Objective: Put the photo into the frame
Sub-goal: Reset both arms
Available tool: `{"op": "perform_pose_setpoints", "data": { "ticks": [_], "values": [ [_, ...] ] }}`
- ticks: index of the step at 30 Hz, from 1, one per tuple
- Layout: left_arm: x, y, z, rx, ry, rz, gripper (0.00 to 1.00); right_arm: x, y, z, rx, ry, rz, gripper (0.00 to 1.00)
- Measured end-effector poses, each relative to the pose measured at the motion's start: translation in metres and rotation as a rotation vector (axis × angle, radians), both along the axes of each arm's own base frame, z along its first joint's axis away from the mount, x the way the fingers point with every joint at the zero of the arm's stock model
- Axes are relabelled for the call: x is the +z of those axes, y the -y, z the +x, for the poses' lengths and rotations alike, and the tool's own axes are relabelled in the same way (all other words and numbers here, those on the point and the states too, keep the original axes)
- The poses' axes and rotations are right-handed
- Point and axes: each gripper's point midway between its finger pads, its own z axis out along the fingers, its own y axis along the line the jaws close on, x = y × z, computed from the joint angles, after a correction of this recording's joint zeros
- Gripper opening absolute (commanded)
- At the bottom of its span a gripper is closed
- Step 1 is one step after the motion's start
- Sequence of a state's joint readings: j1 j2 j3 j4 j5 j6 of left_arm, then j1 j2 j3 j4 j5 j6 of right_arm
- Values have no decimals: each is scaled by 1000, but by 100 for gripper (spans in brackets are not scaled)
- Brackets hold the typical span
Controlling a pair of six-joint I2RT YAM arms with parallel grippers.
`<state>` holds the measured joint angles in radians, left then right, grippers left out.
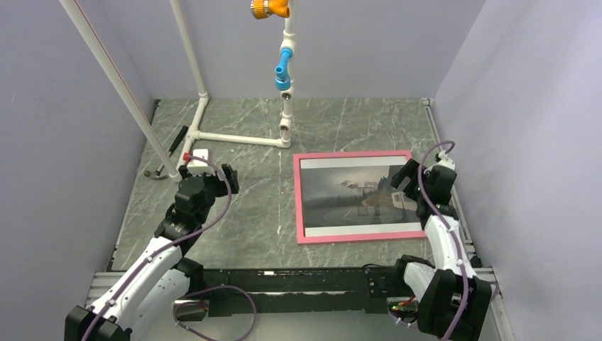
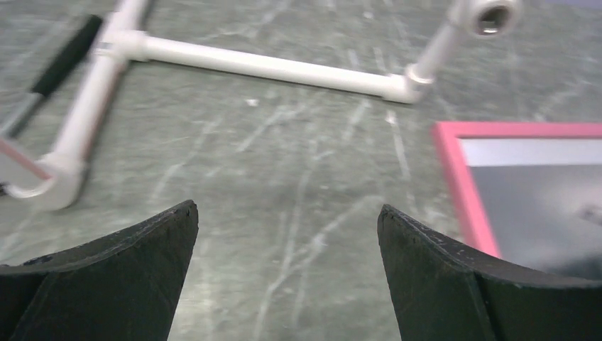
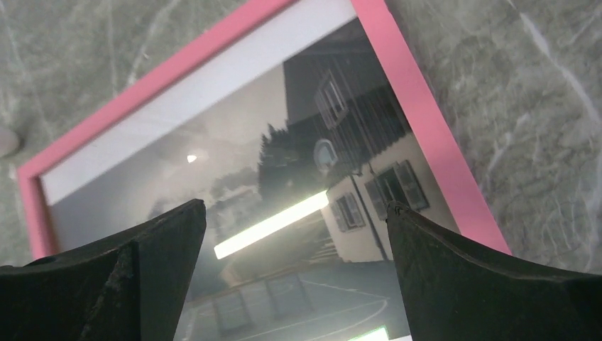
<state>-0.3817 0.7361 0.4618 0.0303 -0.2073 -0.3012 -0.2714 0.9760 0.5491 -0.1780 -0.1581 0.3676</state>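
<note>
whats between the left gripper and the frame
Nothing but bare green marbled tabletop lies between the open left gripper and the frame. The left wrist view and the top view both show it.

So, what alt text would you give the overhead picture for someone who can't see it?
A pink picture frame showing a photo of a house under a grey sky lies flat on a green marbled table, right of centre. The right gripper is open above the frame's right end; the left gripper is open above table near a white pipe stand.

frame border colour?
Pink; the frame shows it best in the right wrist view.
</note>
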Motion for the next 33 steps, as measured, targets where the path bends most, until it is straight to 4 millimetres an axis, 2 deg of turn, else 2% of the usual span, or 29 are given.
{"op": "perform_pose_setpoints", "data": {
  "ticks": [4,8,10,16,19,22,25,29,33],
  "values": [
    [-19,-37,0,149,50,123,99,-36,4,-10,-2,65,-67,100],
    [-44,-60,0,232,70,219,99,-67,7,-17,-7,125,-122,100],
    [-55,-68,3,248,66,270,100,-74,7,-16,1,132,-141,100],
    [-80,-99,19,310,67,320,99,-54,13,18,2,250,-204,100],
    [-94,-100,23,277,37,328,99,-45,17,35,-11,268,-246,100],
    [-89,-101,34,249,44,311,99,-34,15,55,-11,309,-307,100],
    [-74,-108,46,250,71,262,99,-37,3,62,30,322,-364,100],
    [-67,-119,57,264,73,219,98,-48,-9,64,82,306,-409,100],
    [-69,-122,56,266,68,221,99,-41,-5,67,73,327,-437,100]
  ]
}}
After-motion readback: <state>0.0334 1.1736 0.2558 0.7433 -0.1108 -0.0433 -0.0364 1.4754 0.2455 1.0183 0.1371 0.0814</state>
